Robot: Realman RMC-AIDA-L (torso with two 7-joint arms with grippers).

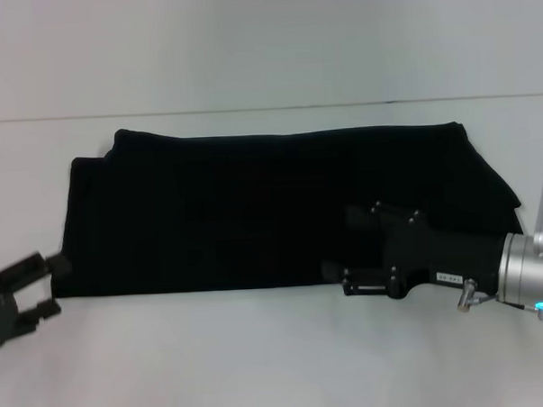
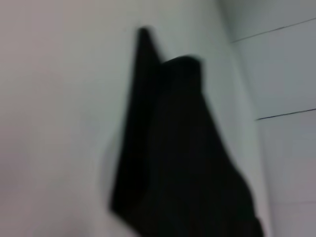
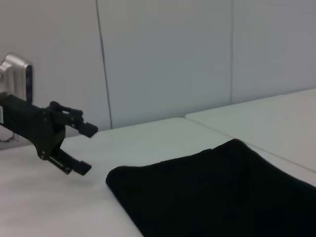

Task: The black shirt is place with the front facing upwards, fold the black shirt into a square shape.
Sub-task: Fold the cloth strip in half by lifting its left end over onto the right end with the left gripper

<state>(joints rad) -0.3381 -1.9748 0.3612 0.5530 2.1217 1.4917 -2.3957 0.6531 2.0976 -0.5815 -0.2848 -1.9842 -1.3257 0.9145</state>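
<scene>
On the white table (image 1: 279, 365), the black shirt (image 1: 272, 208) is lying as a long, wide band that is running from the robot's left side to its right side. The cloth is looking folded over itself, with a second layer showing at the left end, where one edge is stepping back from the other. No lettering is showing on the upper side; only plain black cloth is facing up.

At the left end of the shirt, the left gripper (image 1: 48, 287) is hovering just beside the near corner, and its two fingers are standing apart with nothing between them. The right wrist view is showing the same gripper (image 3: 85, 149) in the air above the table, close to the rounded corner of the shirt (image 3: 217, 192) but not touching it.

Over the near right part of the shirt, the right gripper (image 1: 338, 246) is reaching in from the right side, with its fingers pointing toward the middle of the cloth. Its fingers are dark against the black cloth, but they are apart.
</scene>
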